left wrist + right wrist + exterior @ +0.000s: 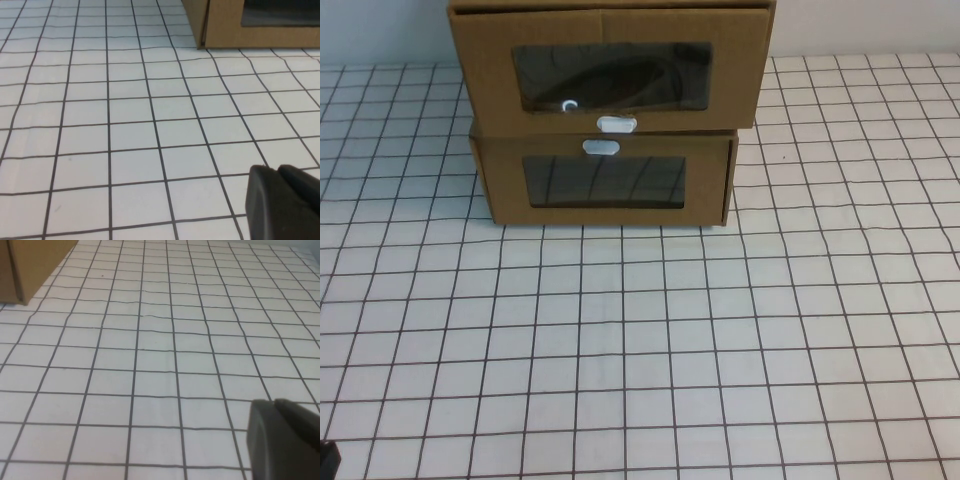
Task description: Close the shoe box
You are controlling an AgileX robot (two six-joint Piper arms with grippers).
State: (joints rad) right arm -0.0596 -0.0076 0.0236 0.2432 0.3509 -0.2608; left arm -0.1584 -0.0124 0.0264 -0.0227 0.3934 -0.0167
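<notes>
The shoe box (610,65) sits on top of a smaller cardboard box (605,180) at the far side of the checked table (640,350), its front jutting slightly past the lower box. The left gripper (282,205) hangs low over the table's near left, far from the lower box; the right gripper (282,442) hangs over bare table farther off.

No text, label, brand, number or sign can be read on any surface in these three views.
</notes>
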